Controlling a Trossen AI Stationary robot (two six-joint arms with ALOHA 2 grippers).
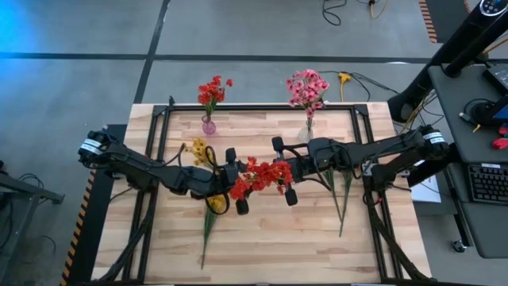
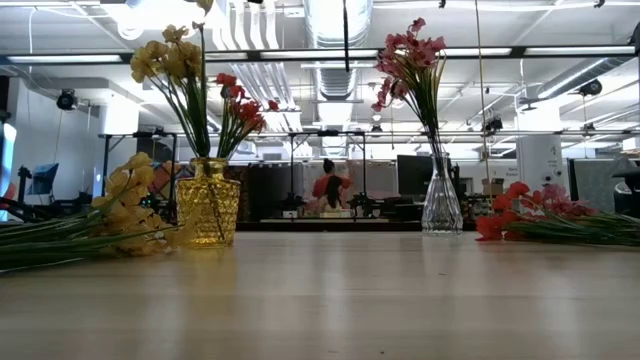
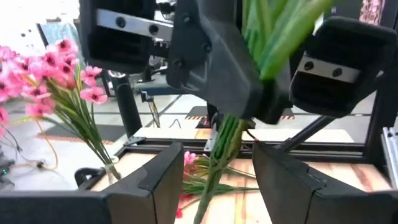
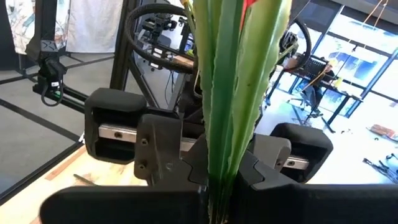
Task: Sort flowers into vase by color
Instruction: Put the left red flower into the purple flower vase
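The right gripper [image 1: 282, 171] is clamped on the green stems of a red flower sprig [image 1: 258, 176], held above the middle of the worktop [image 1: 262, 238]. Facing it, the left gripper [image 1: 236, 179] stands with its fingers apart on either side of the same sprig. A yellow sprig [image 1: 208, 208] lies on the worktop beneath the left arm. Red flowers [image 1: 213, 91] and pink flowers [image 1: 307, 89] stand in vases at the far edge.
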